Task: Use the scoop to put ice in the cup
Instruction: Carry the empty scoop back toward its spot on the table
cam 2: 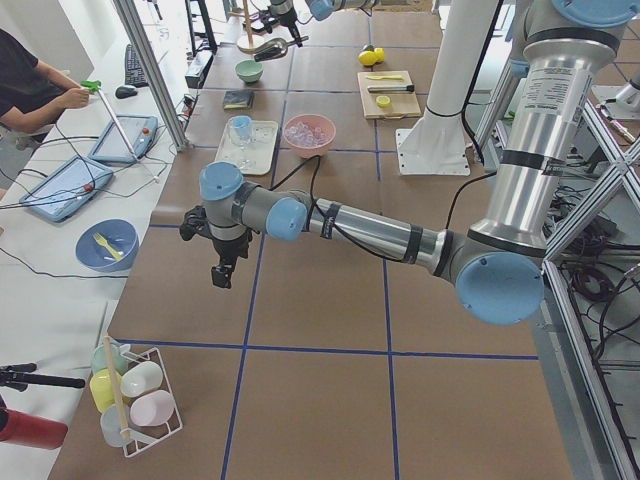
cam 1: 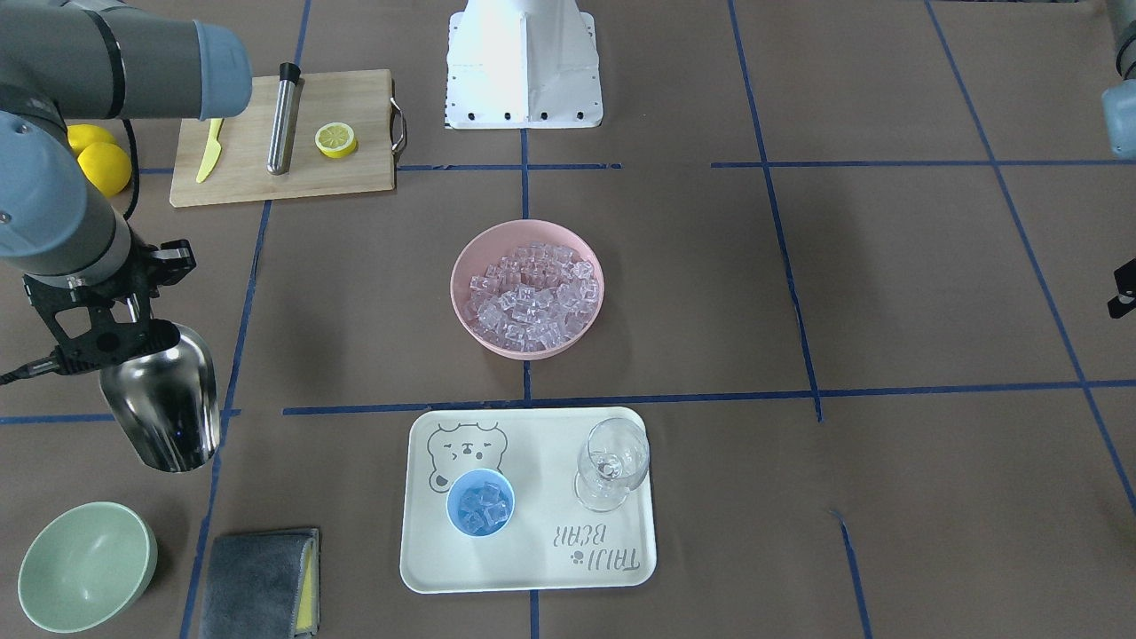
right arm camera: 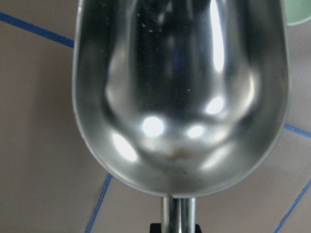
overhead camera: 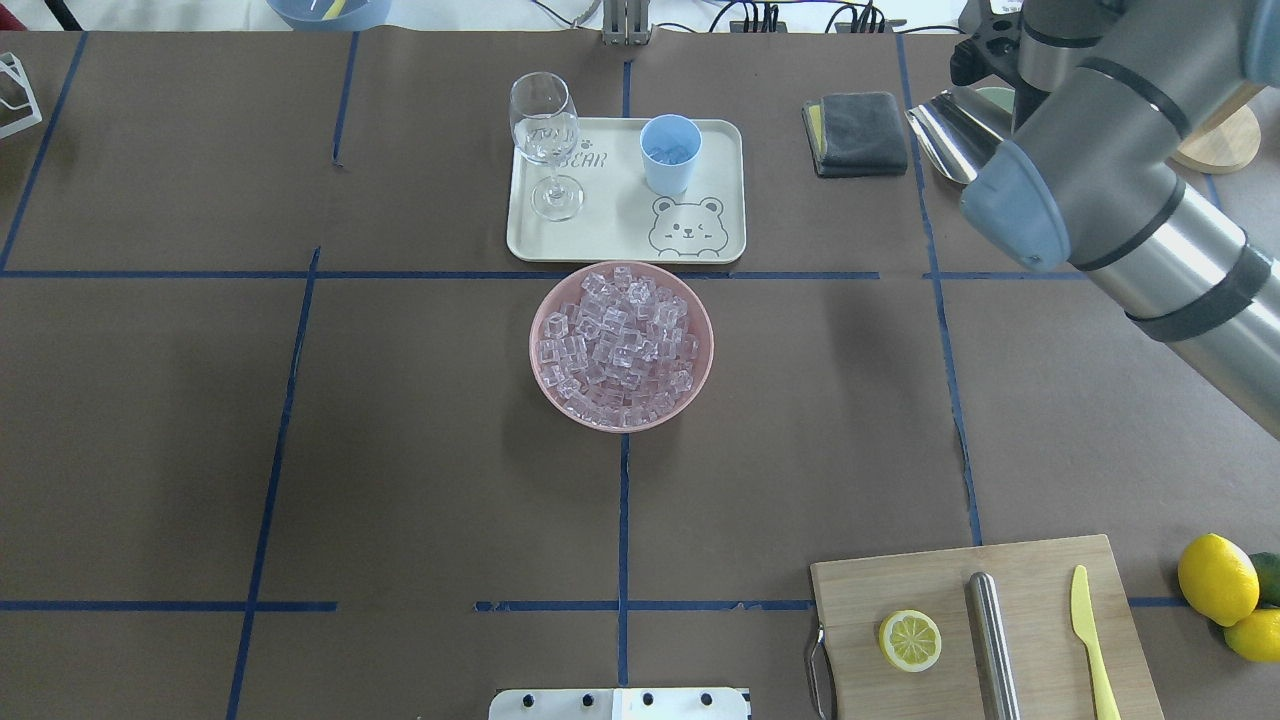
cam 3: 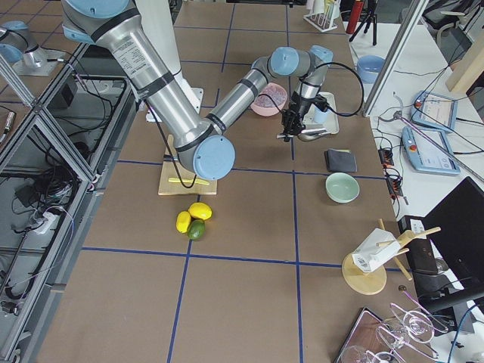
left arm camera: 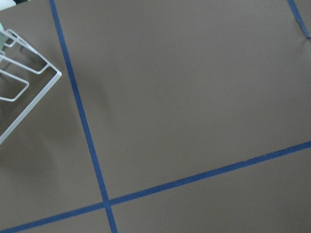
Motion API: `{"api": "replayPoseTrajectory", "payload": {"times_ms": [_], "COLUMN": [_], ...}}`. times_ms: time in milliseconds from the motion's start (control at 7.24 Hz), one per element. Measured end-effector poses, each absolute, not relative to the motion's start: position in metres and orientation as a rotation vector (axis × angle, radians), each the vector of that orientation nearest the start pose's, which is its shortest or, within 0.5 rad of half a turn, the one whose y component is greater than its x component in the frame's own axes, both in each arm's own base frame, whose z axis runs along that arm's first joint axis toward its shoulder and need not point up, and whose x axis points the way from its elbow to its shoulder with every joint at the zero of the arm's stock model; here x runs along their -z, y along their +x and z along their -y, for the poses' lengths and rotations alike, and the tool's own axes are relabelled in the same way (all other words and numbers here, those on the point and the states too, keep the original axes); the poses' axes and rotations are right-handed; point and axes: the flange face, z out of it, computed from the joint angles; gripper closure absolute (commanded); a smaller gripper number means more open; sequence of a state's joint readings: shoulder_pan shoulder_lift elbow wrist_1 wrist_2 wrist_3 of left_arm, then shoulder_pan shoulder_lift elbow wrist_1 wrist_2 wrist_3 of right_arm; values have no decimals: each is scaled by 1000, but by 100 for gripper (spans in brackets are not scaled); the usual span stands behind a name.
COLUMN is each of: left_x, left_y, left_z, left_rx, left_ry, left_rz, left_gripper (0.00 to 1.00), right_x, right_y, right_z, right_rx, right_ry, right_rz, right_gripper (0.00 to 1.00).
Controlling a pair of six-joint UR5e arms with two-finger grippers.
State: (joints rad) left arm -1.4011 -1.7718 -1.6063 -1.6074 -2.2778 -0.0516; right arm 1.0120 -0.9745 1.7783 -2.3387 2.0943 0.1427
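Observation:
My right gripper (cam 1: 131, 312) is shut on the thin handle of the steel scoop (cam 1: 164, 404) and holds it above the table, near the view's left edge. The scoop's trough (right arm camera: 180, 92) is empty in the right wrist view. It also shows in the overhead view (overhead camera: 950, 125). The light-blue cup (cam 1: 480, 502) stands on a white tray (cam 1: 532, 568) and holds a few ice cubes. Many ice cubes (cam 1: 531, 297) fill the pink bowl (cam 1: 461, 293) at the table's middle. My left gripper (cam 2: 222, 270) hangs over bare table far to the side. I cannot tell whether it is open.
A wine glass (cam 1: 612, 466) stands on the tray beside the cup. A green bowl (cam 1: 86, 566) and a grey cloth (cam 1: 257, 581) lie below the scoop. A cutting board (cam 1: 284, 138) holds a lemon half, a steel cylinder and a yellow knife. Lemons (cam 1: 99, 160) lie beside it.

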Motion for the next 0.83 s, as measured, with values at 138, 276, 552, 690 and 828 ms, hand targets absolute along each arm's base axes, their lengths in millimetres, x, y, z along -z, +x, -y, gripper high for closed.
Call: {"api": "replayPoseTrajectory", "payload": {"times_ms": [138, 276, 552, 690, 828], "left_x": [-547, -561, -584, -592, -598], "left_y": [26, 15, -16, -25, -30], "left_z": [577, 569, 554, 548, 542], "left_rx": [-187, -164, -129, -117, -108], "left_ry": [133, 104, 75, 61, 50], "left_rz": [-724, -721, -715, -715, -718], "left_gripper": [0, 0, 0, 0, 0], "right_x": [-331, -357, -431, -465, -489], "right_y": [-239, -224, -197, -187, -181], "right_z": [544, 528, 499, 484, 473], "right_rx": [380, 364, 329, 283, 216], "right_ry": [-131, -105, -38, -3, 11], "right_rz": [523, 542, 601, 632, 659], "right_gripper": [100, 100, 100, 100, 100]}}
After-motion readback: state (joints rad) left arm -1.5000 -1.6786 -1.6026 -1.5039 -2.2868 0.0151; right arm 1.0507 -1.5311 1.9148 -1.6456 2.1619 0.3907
